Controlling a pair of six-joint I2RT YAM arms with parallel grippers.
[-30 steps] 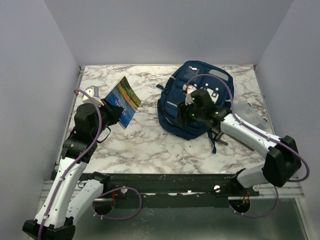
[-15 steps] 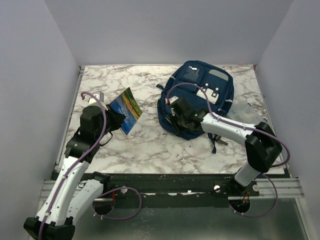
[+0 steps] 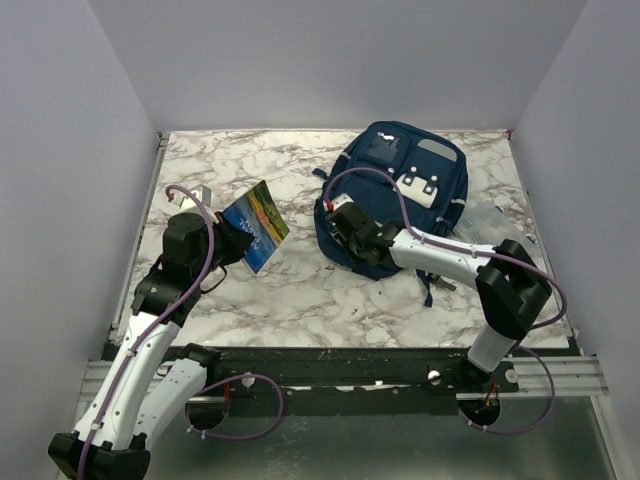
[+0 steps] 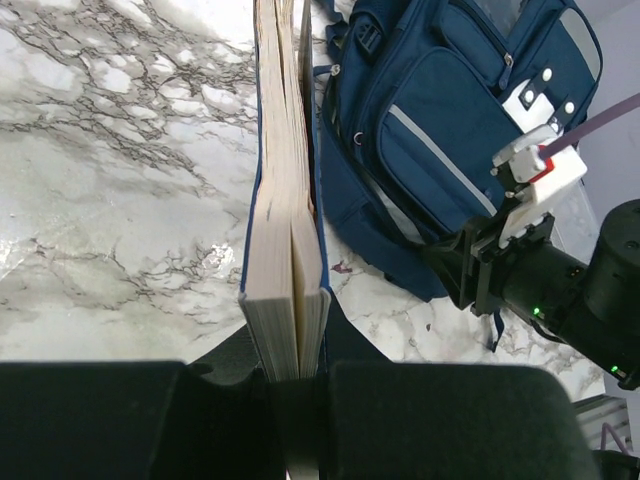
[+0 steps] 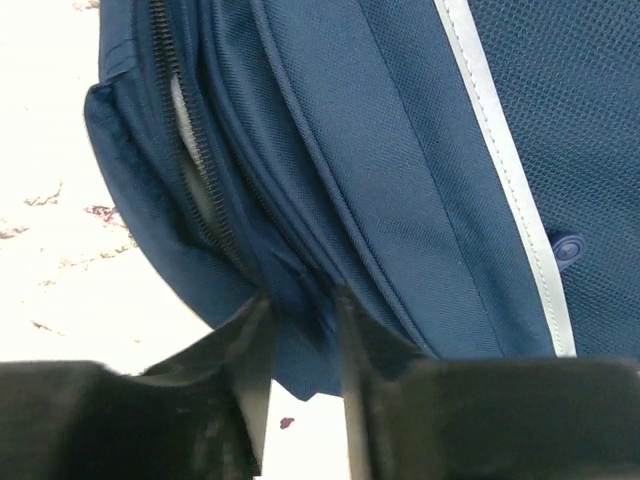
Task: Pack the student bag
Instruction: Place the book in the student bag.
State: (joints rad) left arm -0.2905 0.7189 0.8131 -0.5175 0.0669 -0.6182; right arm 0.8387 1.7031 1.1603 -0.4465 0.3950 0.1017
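Observation:
The student bag [image 3: 405, 185], navy with grey stripes and white clips, lies at the back right of the marble table [image 3: 300, 290]. My right gripper [image 3: 341, 222] is at its near-left edge. In the right wrist view the fingers [image 5: 255, 345] are slightly open at a fold of the bag [image 5: 400, 150] beside an open zipper [image 5: 190, 170]. My left gripper [image 3: 232, 246] is shut on a blue book [image 3: 256, 224] with a landscape cover, held above the table left of the bag. In the left wrist view the book [image 4: 285, 200] stands edge-on in the gripper [image 4: 295, 385], pointing toward the bag [image 4: 440, 130].
A small metal part is mounted on the left gripper. A clear plastic item [image 3: 500, 225] sits right of the bag. A strap [image 3: 428, 285] trails from the bag toward the near edge. Walls close the table on three sides.
The right gripper came down at the bag's near-left edge and partly closed. The left gripper carried the book a little toward the bag.

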